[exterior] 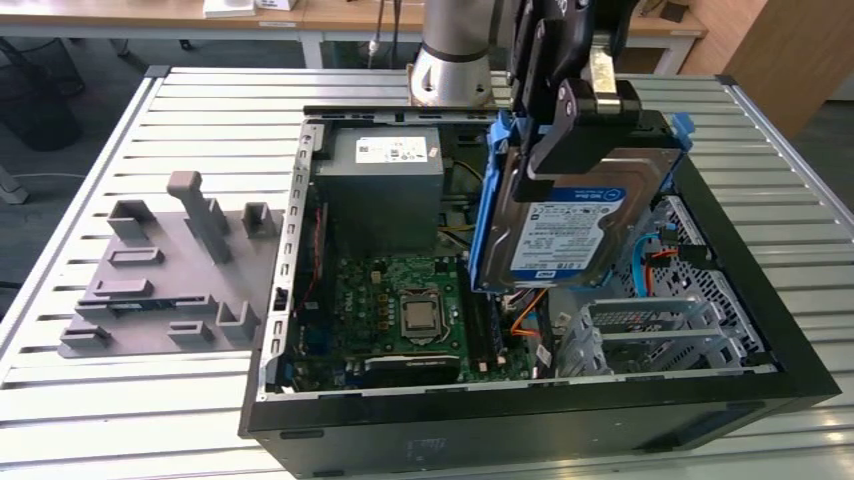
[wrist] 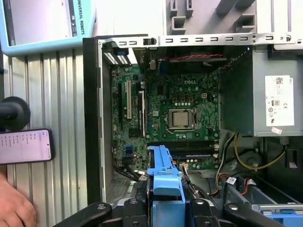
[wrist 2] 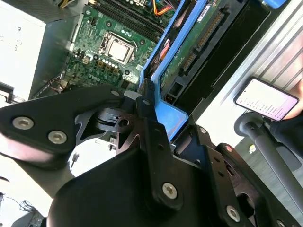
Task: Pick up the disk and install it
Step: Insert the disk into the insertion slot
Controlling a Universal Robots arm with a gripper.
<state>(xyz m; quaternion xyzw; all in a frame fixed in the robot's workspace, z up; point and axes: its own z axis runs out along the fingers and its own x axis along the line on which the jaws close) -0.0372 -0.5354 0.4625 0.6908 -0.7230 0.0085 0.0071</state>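
An open computer case (exterior: 534,412) is set on the slatted table (exterior: 214,110), its motherboard (exterior: 387,290) left exposed. A grey moulded fixture (exterior: 160,290) is laid beside it, toward the table's edge at the exterior view's left.

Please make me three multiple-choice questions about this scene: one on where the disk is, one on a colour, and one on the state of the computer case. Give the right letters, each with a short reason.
1. Where is the disk?
A. Lying flat inside the computer case.
B. In the gripper, above the computer case.
C. Beside the computer case, outside it.

2. What colour is the bracket around the disk?
A. Red.
B. Yellow.
C. Blue.

3. In what state is the computer case?
A. Open, with the motherboard bare.
B. Fully shut.
C. Half shut.

Answers: 1 B, the exterior view shows the gripper clamping the disk, tilted, over the case. 2 C, a blue frame runs along the disk's edges. 3 A, the board lies in plain sight.
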